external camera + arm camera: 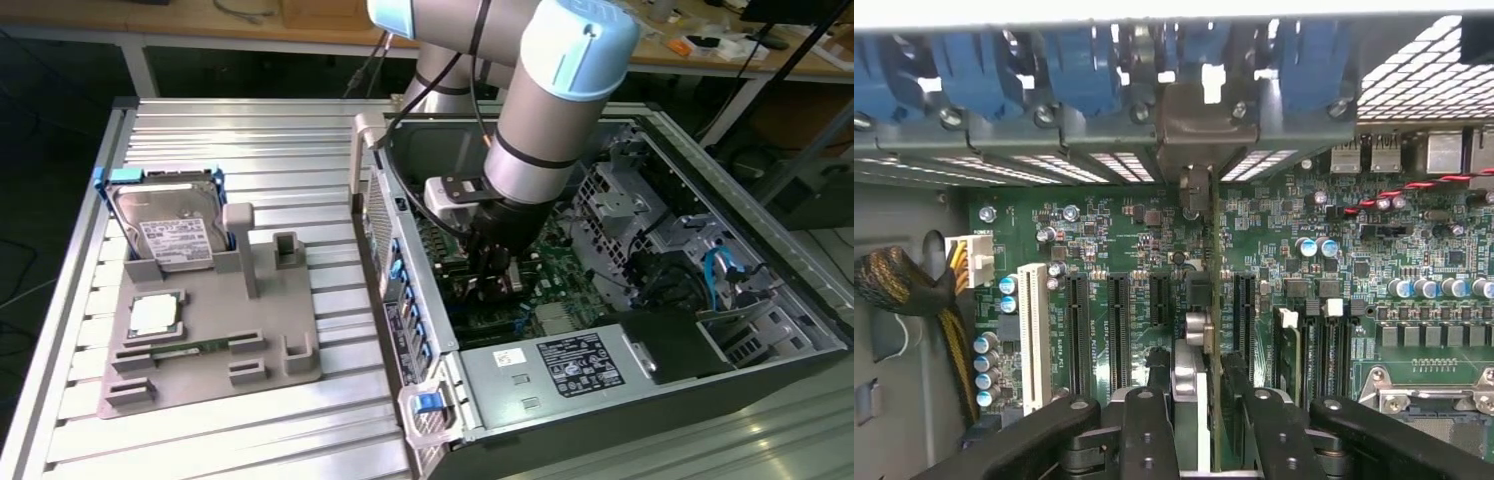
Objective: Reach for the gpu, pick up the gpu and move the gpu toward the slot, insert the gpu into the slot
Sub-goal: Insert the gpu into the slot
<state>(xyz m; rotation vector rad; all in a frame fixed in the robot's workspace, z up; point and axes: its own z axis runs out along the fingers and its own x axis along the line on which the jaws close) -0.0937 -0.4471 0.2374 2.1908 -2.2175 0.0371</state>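
Inside the open computer case (pixel 747 330), the gripper (pixel 1199 415) hangs low over the green motherboard (pixel 1414 260). Its fingers (pixel 1144 430) stand partly open on either side of the gpu (pixel 1197 330), which stands upright, edge-on, among the black expansion slots (pixel 1118 330), its bracket against the case's rear wall.

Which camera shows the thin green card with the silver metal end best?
The wrist view. There the thin green gpu card stands edge-on between the black gripper fingers, over the motherboard's black slots. In the exterior view, the arm and gripper inside the open computer case hide most of it.
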